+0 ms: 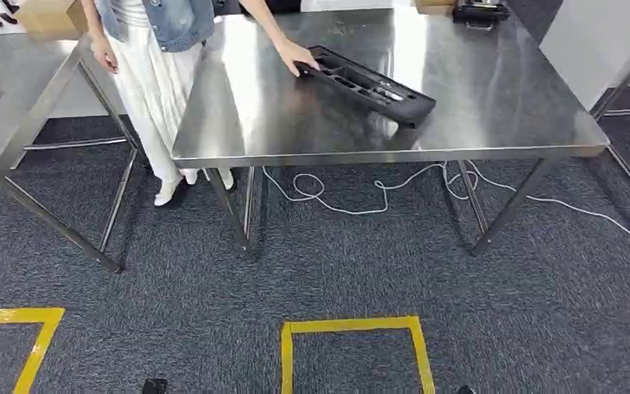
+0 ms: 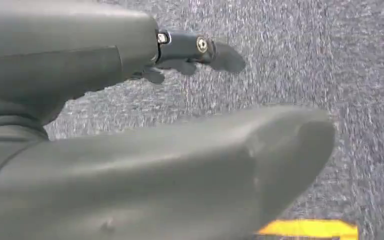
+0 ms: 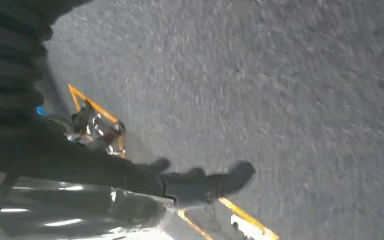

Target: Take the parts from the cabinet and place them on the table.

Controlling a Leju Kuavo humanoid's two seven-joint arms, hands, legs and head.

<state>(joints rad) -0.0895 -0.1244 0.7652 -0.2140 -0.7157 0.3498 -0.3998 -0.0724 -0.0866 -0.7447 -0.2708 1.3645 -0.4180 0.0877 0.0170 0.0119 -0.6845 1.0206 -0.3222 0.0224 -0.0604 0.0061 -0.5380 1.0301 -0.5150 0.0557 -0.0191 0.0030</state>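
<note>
I am looking down from the head camera as a person in a denim jacket and white skirt (image 1: 160,74) is standing at the far left corner of the steel table (image 1: 238,131), one hand (image 1: 295,56) resting on the far end of a black moulded part (image 1: 369,84). The part is lying flat on the brushed, reflective top, a long tray-like piece with recessed pockets, its long axis running diagonally from far left to near right. My left hand (image 2: 180,150) is hanging over grey speckled carpet (image 1: 541,312), thick smooth thumb forward and dark fingers (image 2: 190,50) stretched straight, spread apart and holding nothing. My right hand (image 3: 130,175) is hanging likewise, dark fingers (image 3: 220,182) extended and empty, beside yellow floor tape (image 3: 95,107). The part is lying ahead of and above both hands, slightly right of centre, so I judge the right arm the nearer. A white cable (image 1: 377,193) is trailing beneath the table.
</note>
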